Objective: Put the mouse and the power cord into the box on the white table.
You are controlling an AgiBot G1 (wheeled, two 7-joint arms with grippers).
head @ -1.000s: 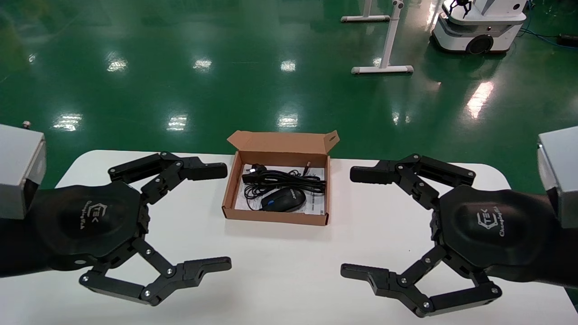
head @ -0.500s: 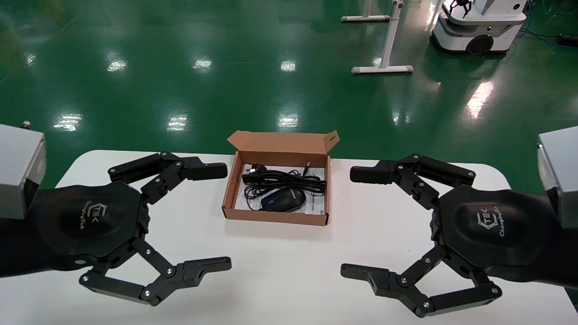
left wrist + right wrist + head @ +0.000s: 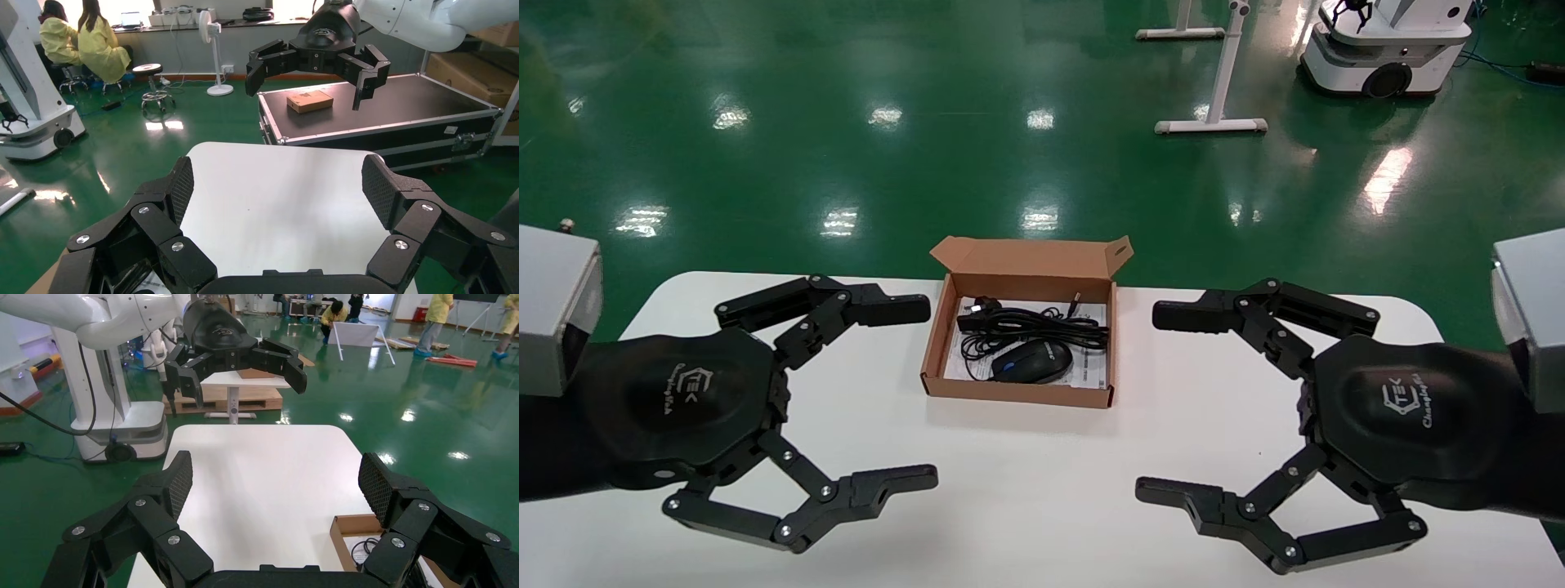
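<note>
— Nothing has moved since a second ago, as far as I can see. Where's the mouse?

— Already in the box. The mouse [image 3: 1031, 362] lies toward the near wall of the cardboard box [image 3: 1015, 390], its long axis running across, scroll wheel end toward the robot's left. Its thin wire curls off that end.

— And the power cord?

— The power cord [image 3: 1042, 325] is in there too, looped just behind the mouse, its chunky plug at the box's far-left corner. Both rest on the printed paper sheet [image 3: 1091, 374]. The flap lid stands up at the back.

— So the tools?

— Left tool [image 3: 891, 392] hangs over the bench [image 3: 1026, 482] to the left of the box, spread wide, holding nothing. Right tool [image 3: 1173, 404] mirrors it on the other side, equally wide, also holding nothing. The box sits between them, a little farther out from the robot.

— Which is nearer?

— The left one, I'd say. To my eye the packing looks done, with only the lid open.

— Beyond the bench?

— Glossy green floor, and another white robot [image 3: 1387, 41] parked far off.
</note>
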